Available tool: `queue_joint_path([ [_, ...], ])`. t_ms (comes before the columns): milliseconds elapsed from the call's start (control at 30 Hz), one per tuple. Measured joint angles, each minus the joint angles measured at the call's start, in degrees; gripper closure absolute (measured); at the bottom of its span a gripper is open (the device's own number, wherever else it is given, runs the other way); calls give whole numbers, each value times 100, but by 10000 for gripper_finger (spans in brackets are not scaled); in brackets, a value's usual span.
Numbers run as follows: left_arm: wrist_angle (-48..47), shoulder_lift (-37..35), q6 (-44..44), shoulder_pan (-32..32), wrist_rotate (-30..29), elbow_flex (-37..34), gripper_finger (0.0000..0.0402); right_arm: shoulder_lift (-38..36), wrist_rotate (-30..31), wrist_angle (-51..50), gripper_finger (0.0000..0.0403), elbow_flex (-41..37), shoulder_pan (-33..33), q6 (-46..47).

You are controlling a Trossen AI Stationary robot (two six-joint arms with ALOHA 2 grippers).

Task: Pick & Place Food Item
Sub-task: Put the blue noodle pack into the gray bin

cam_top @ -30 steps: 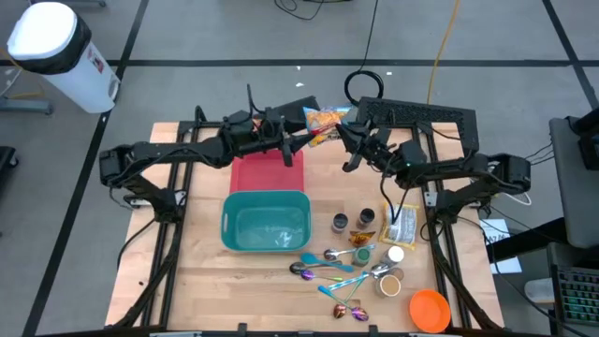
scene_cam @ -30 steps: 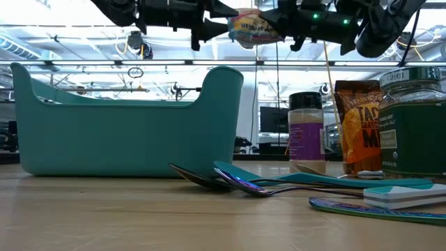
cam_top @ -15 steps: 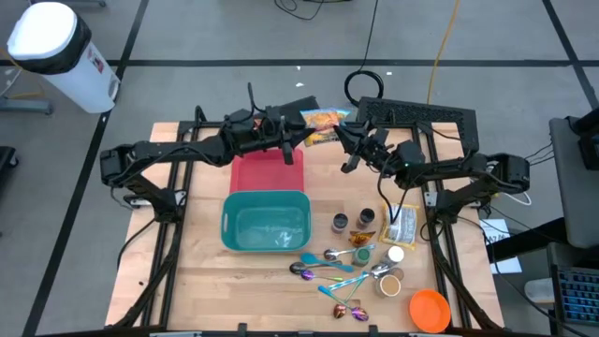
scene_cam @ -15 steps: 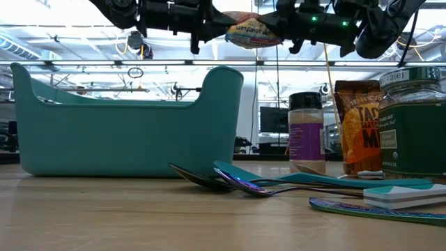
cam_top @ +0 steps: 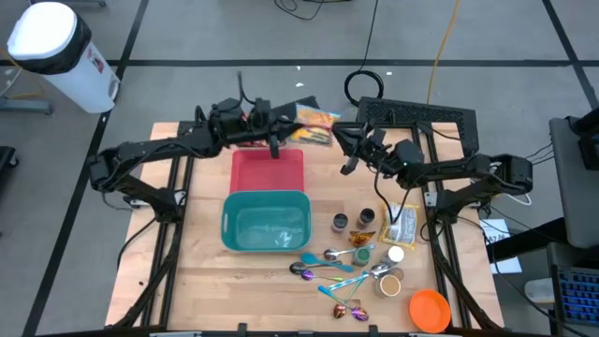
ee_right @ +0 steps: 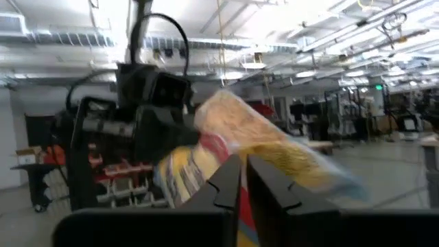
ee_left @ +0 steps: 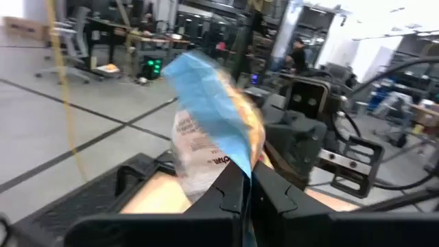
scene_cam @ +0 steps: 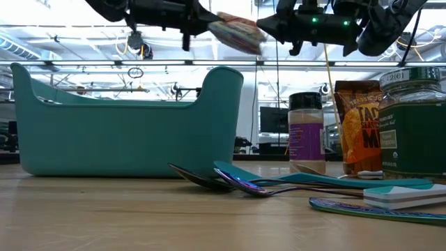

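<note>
The snack bag hangs in the air above the far edge of the table, in the upper middle of the high view, between the two arms. In the low view it shows at the top centre, tilted with its right end lower, well above everything that stands on the table. It is a crinkly bag in yellow, orange and blue.

The left gripper reaches in from the left, jaws clamped together on the left end of the snack bag. In the left wrist view the two dark fingers meet on the bag's edge, and the bag stands up beyond them.

The right gripper comes in from the right and sits just beside the bag's other end. Its jaws are almost shut and just starting to open. In the right wrist view the bag fills the space just past that arm's tips.

Below the bag in the high view lies a red tray, and below that a teal bin, touching it. To the right of the bin stand small jars and a pouch. Spoons are scattered at the lower centre, and an orange bowl sits at the lower right.
</note>
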Motion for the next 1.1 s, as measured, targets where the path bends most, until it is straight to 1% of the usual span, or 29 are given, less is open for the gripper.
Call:
queue_joint_path([
  [167,-741,-514,-247,350,-95,0,381,-425,10,-1026,319,0,0,-5],
  [267,-1265,-775,-414,622,-100,0,383,-673,15,-1626,285,0,0,-9],
  [367,-1750,-937,-476,900,-102,2,395,-824,17,-2006,261,0,-2,2],
  [433,-2110,-966,-600,1102,-103,2,391,-837,17,-2104,251,0,-2,3],
  [533,-2523,-914,-618,1355,-237,2,386,-837,17,-2167,242,0,-2,3],
  [600,-2754,-794,-612,1487,-395,2,393,-826,23,-2202,241,0,-2,4],
  [700,-2965,-560,-701,1660,-399,0,394,-813,34,-2284,244,0,-2,4],
  [800,-2928,-292,-883,1775,-331,2,386,-817,37,-2267,249,0,-2,4],
  [967,-2914,277,-1037,1844,34,0,396,-815,39,-2286,250,0,-2,4],
  [1100,-2957,540,-1085,1954,55,2,385,-815,39,-2292,248,0,-2,5],
])
